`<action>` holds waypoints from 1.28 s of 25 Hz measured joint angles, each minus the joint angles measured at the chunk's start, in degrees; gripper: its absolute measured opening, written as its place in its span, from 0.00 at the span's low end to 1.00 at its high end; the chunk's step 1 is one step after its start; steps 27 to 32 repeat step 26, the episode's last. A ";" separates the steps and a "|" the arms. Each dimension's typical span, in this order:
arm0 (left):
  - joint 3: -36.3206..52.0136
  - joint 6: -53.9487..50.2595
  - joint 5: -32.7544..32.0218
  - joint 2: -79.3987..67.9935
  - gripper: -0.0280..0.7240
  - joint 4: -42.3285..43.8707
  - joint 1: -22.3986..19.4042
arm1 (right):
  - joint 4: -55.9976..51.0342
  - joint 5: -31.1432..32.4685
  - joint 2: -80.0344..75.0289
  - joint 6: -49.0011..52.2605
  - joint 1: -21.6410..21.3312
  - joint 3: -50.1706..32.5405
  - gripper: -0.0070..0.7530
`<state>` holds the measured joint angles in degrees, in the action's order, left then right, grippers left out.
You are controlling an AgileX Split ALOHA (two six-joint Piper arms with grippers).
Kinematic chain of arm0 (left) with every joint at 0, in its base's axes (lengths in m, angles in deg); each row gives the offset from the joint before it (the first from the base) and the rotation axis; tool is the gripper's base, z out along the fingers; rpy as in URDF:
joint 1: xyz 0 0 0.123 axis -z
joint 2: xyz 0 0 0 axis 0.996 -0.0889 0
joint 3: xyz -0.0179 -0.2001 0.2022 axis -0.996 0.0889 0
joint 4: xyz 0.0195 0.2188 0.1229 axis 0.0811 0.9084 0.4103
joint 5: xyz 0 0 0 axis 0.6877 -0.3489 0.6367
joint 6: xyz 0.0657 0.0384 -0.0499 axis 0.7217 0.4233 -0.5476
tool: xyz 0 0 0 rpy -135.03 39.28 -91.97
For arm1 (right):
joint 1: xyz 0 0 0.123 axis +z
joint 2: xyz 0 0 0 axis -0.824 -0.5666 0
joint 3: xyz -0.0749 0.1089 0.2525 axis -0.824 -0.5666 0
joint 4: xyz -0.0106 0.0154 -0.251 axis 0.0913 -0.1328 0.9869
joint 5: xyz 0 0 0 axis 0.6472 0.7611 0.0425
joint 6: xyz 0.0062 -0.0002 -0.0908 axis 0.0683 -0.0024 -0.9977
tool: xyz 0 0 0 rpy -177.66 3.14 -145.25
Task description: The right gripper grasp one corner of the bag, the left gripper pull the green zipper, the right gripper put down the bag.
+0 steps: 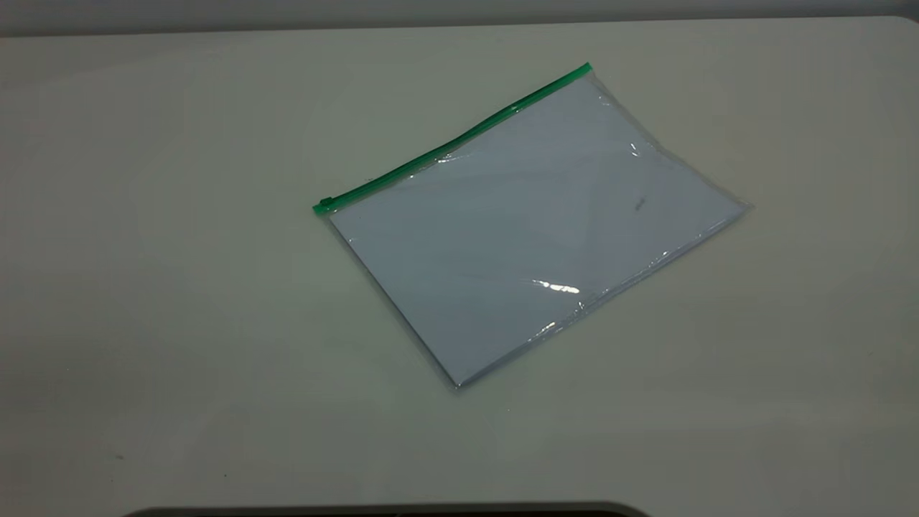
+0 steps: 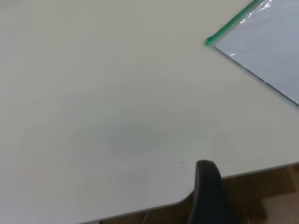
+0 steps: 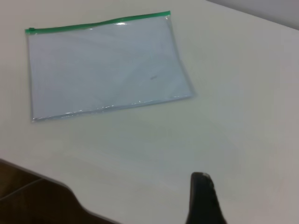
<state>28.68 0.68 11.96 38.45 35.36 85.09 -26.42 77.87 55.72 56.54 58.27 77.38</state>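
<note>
Clear plastic bag point(image 1: 531, 230) w/ white paper inside lies flat on the table point(image 1: 158, 323), nothing holding it. Green zipper point(image 1: 452, 143) runs along its far edge, long axis slanting from near-left up to far-right in the exterior view; the slider point(image 1: 324, 204) sits at the left end. I only see one dark finger of each end effector at the wrist-cam edges, left point(image 2: 210, 193) and right point(image 3: 203, 200), both back near the table edge, well apart from the bag; can't tell if either is spread or pressed together. Slider end points toward the left arm, the far zipper corner point(image 1: 589, 70) toward the right arm. This fits either pre-grasp or bag already set down; zipper open/closed I can't tell.
</note>
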 joint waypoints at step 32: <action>0.00 -0.19 -0.16 0.00 0.73 0.00 0.00 | 10.48 -0.81 0.00 15.96 -4.33 0.00 0.70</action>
